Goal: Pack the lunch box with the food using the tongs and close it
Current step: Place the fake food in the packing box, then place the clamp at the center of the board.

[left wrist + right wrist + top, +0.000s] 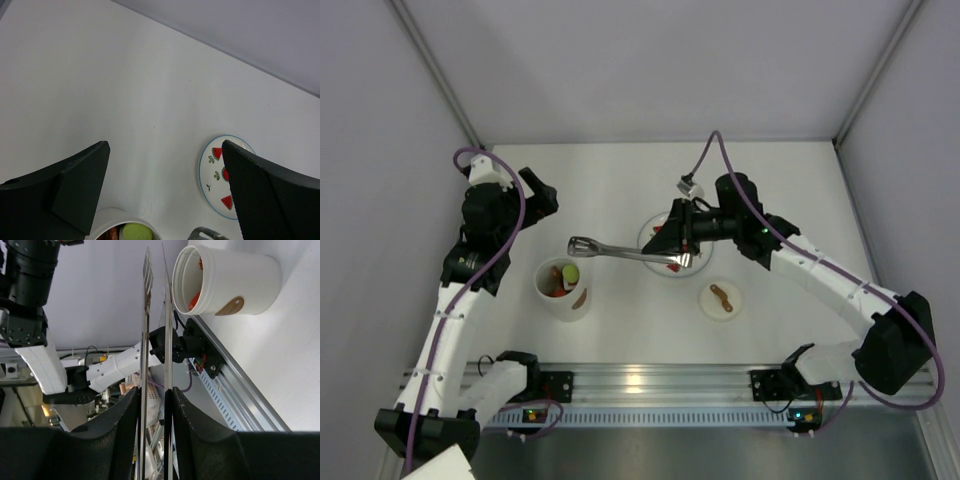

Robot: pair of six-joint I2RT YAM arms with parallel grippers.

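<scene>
The lunch box (560,305) is a white tub standing open at the centre left, with a brown mark on its wall (235,280). Food lies inside it: a yellow-green piece (569,272) (135,232) and orange-red pieces (193,297). My right gripper (678,238) (155,392) hovers over the watermelon plate (642,240), shut on the tongs (620,251) (145,315). The tongs reach left toward the tub, with their far end above its rim. Whether they carry any food is hidden. My left gripper (542,195) (164,150) is open and empty, behind the tub.
A small white round lid (710,307) with a brown piece on it lies right of the tub, in front of the plate (212,175). The aluminium rail (650,385) runs along the near edge. Grey walls enclose the table on three sides.
</scene>
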